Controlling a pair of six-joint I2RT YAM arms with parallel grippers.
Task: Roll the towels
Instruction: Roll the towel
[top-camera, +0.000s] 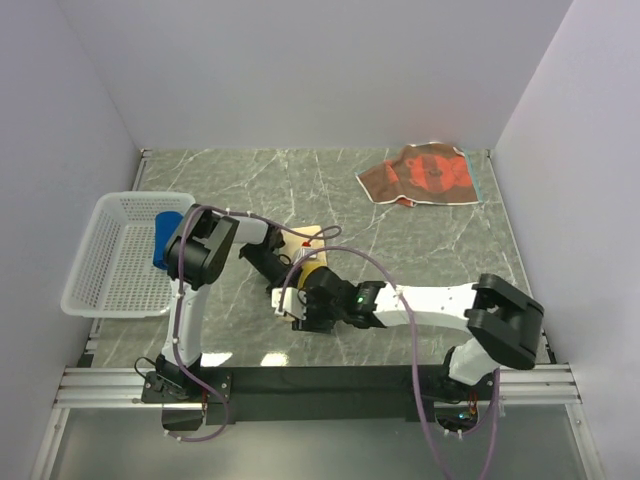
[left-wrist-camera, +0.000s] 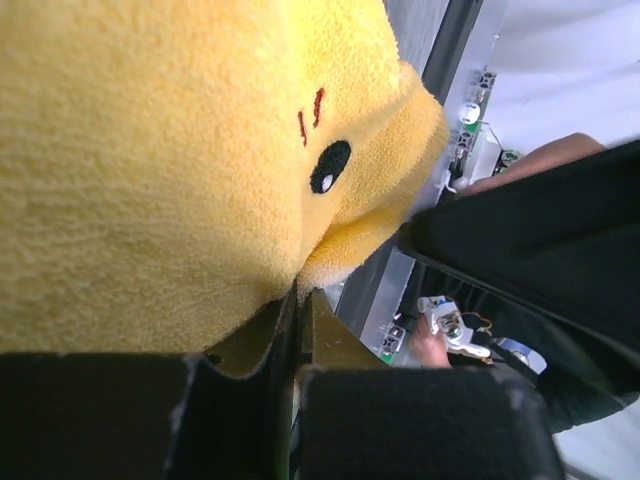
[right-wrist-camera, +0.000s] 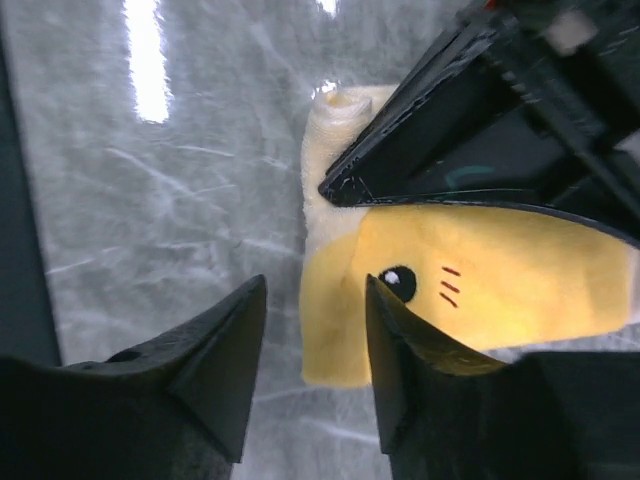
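Left tool (left-wrist-camera: 300, 305) up close, pinched shut on yellow towel (left-wrist-camera: 150, 150), mid table (top-camera: 250, 180). Right tool (right-wrist-camera: 315, 300) half open, holding nothing, at its edge. 3 towels total: blue towel (top-camera: 163, 238) in the 1 white basket (top-camera: 105, 270), patterned towel (top-camera: 425, 173) far right.

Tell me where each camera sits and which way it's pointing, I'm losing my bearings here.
Top external: fixed above and behind the arms, looking down at the table; the left arm, the right arm and their bases show.
Left wrist: on the left arm, looking along the left gripper, shut on the yellow towel; its own fingers fill the bottom.
Right wrist: on the right arm, looking down past the open right gripper at towel and table.
Shared: both wrist views show the towel's stitched eye.
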